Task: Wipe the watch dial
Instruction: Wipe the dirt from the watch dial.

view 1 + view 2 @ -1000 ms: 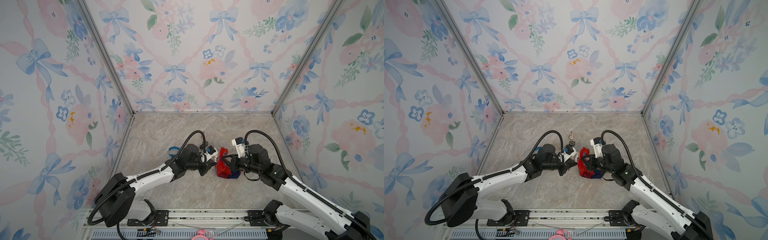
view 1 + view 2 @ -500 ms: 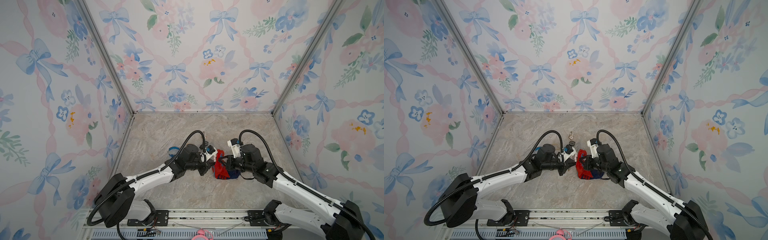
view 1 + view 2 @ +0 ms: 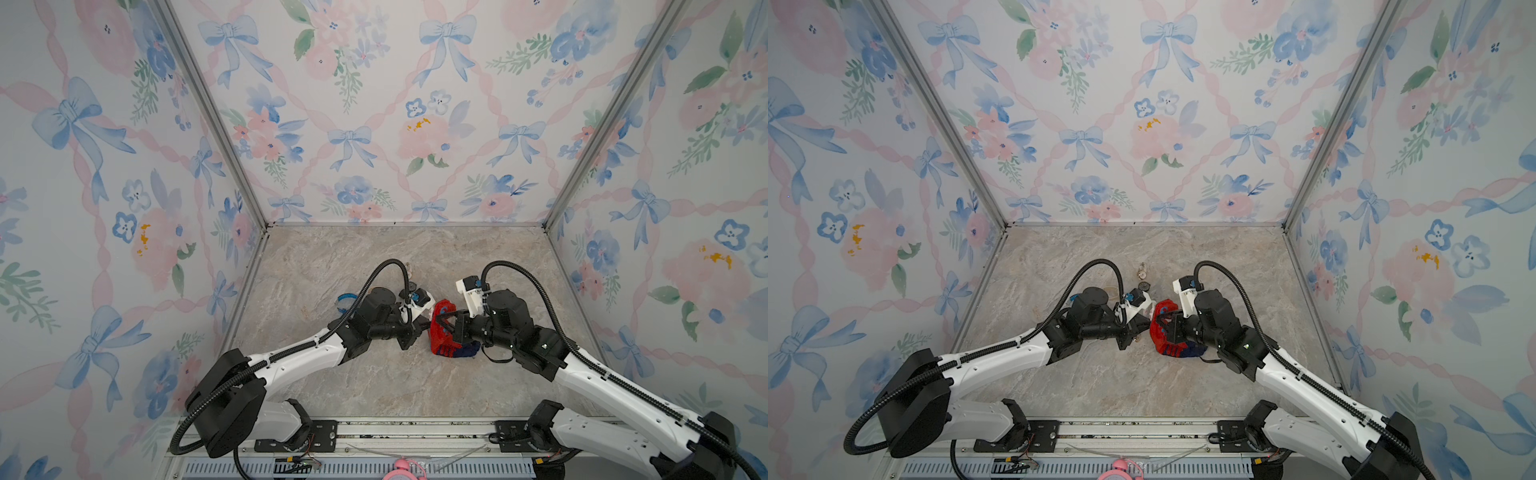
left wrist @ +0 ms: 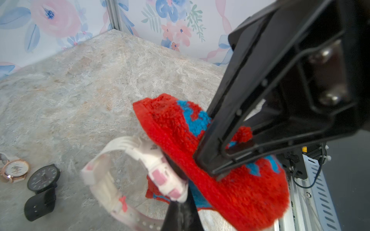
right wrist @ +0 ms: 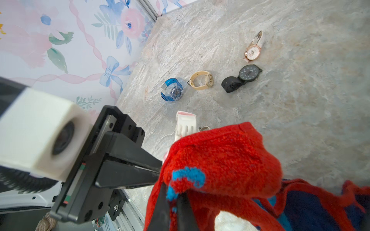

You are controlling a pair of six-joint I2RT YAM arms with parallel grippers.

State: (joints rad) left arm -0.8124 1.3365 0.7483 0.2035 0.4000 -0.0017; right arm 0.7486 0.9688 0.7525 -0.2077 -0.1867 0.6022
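Four loose watches on a marble tabletop [image 3: 332,257], floral walls [image 3: 353,124] on three sides.
The black watch [image 5: 243,77] lies dial up, with the rose-gold watch [image 5: 251,51] just beside it at 12 o'clock; the tan watch [image 5: 201,80] sits at its 9 o'clock, and the blue watch [image 5: 173,91] (see-through case) lies further out the same way. In both top views a small pink object [image 3: 405,464] [image 3: 1122,466] shows at the 6 o'clock edge.

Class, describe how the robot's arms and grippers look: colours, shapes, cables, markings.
Left arm and right arm: white links, black joints, a black ribbed cable looping over each. Left gripper and right gripper: black, tapering, with white boxy camera housings.
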